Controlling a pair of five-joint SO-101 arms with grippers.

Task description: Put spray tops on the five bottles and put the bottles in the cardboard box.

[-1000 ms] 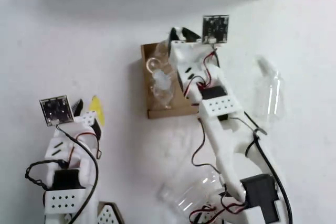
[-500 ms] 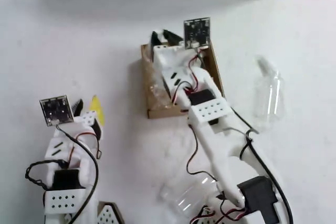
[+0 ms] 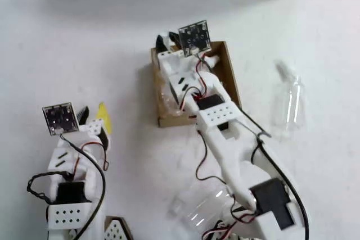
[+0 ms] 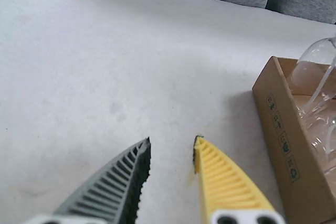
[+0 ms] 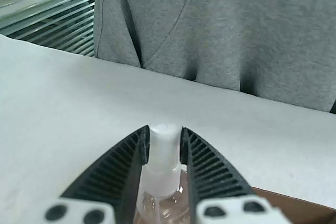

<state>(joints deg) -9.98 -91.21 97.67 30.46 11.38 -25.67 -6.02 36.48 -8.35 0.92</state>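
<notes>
Held bottle [image 5: 157, 208], white spray top [image 5: 164, 142] on, sits neck-up over the cardboard box [image 3: 232, 80] at mid-tabletop. Your right end effector [image 5: 164, 132] is clenched on the spray top, probably for lowering in. Clear bottles in the box crowd the slot. Left end effector [image 4: 171, 141] is released, near the front-left corner. A loose bottle [image 3: 288, 105] lies by the right edge and a front-edge bottle [image 3: 199, 209] lies beneath your right arm.

Right arm [image 3: 216, 116] covers much of the cardboard box [image 3: 229, 74].

Bright diffuse light, white table [image 3: 84, 37] nearly washed out, faint shadow beside cardboard box [image 4: 283, 140]
</notes>
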